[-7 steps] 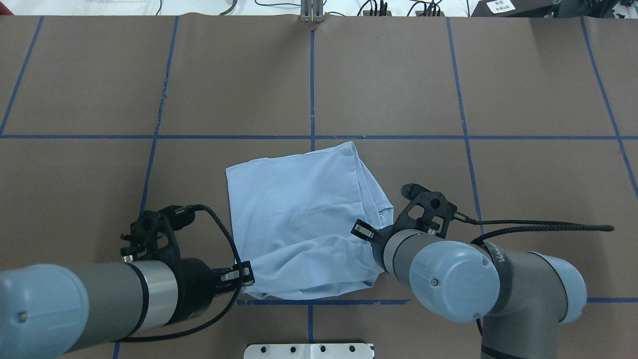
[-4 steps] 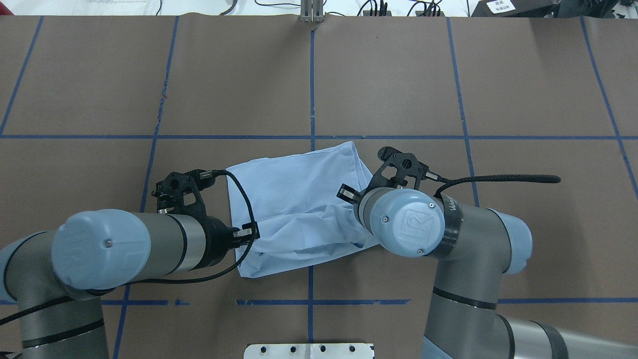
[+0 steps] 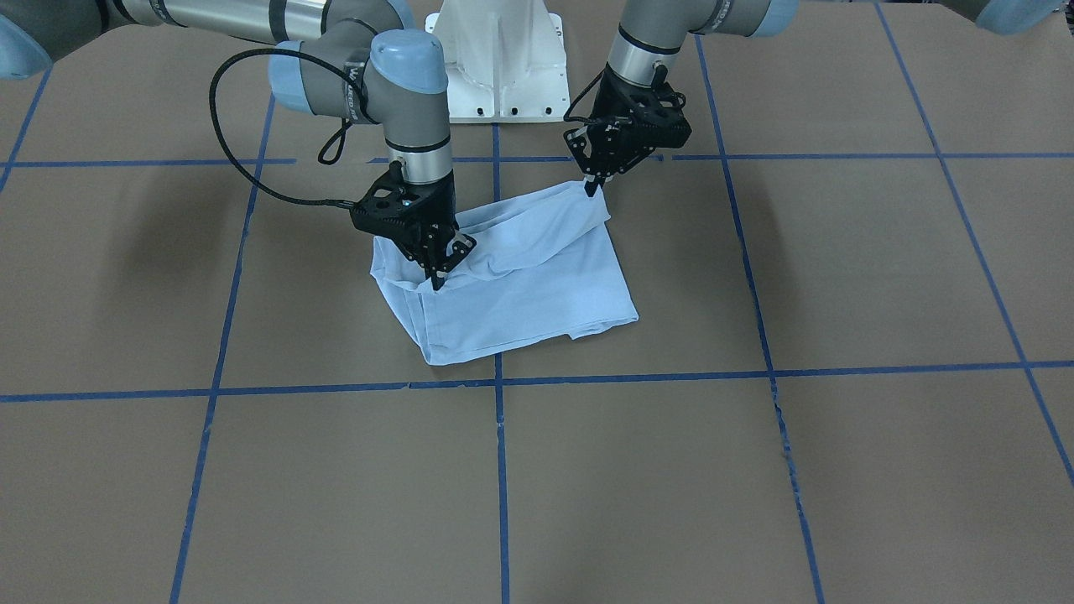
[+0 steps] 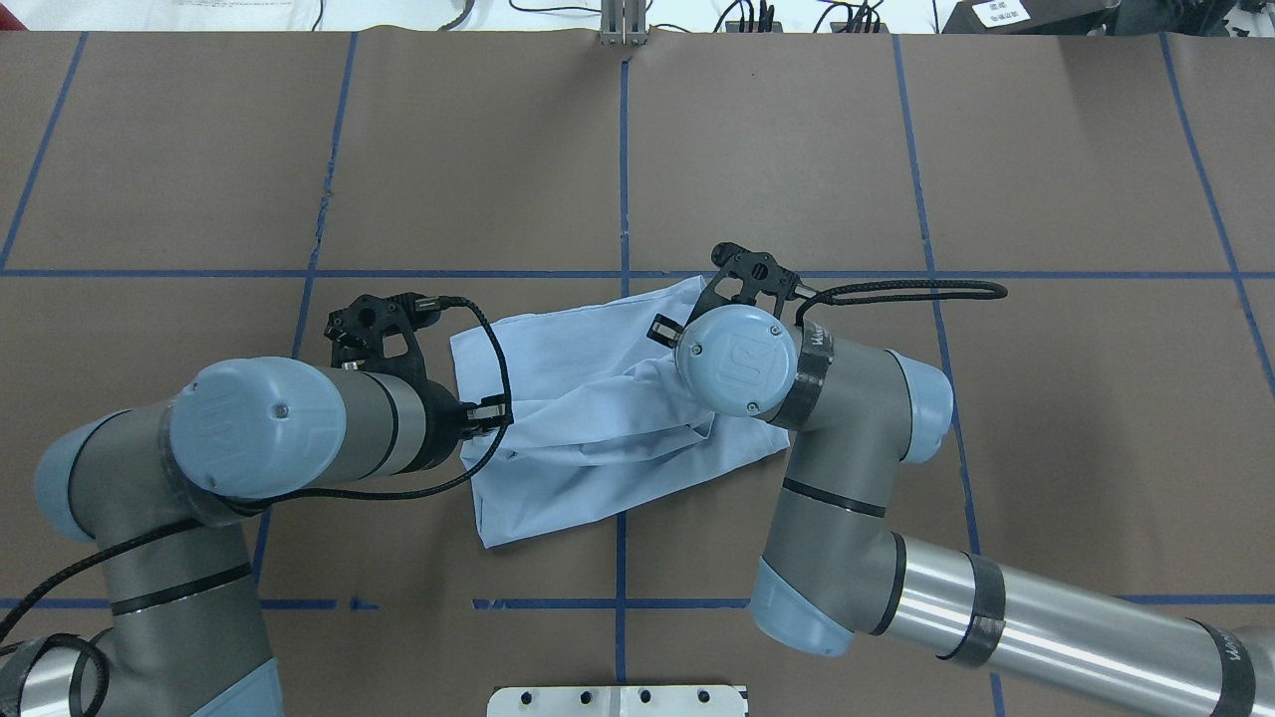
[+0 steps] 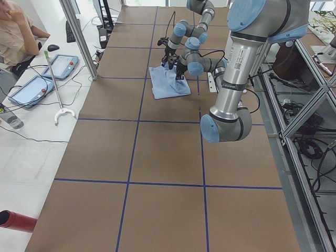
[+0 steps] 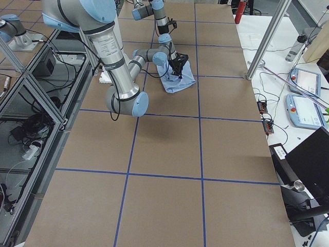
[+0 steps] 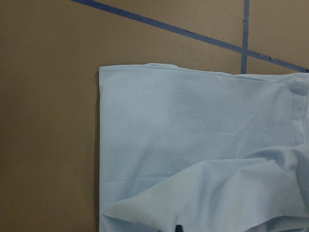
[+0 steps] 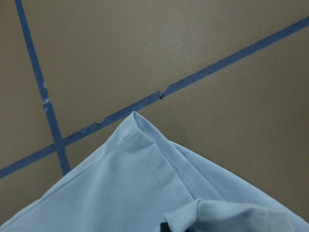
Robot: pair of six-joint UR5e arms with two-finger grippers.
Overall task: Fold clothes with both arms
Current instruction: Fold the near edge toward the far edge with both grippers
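The clothes are one light blue T-shirt [image 4: 588,398], partly folded near the table's middle; its print and collar are hidden. In the front-facing view my left gripper [image 3: 594,186] is shut on the shirt's [image 3: 537,285] near corner on that view's right and holds it raised. My right gripper [image 3: 436,277] is shut on the near edge at the other side. The lifted edge hangs between them over the flat lower layer. From overhead, the wrists partly cover both grippers. The left wrist view shows a flat layer [image 7: 193,135]; the right wrist view shows a folded corner [image 8: 145,183].
Blue tape lines [image 4: 623,149] divide the brown table into squares. The white pedestal base [image 3: 502,67] stands at the robot's side. A seated person [image 5: 16,31], tablets [image 5: 31,86] and a red cylinder [image 5: 16,220] are on a side bench beyond the far edge.
Both grippers moved away from the robot toward the table's middle, carrying the shirt's near edge over the rest. The near part of the shirt left the front tape line.
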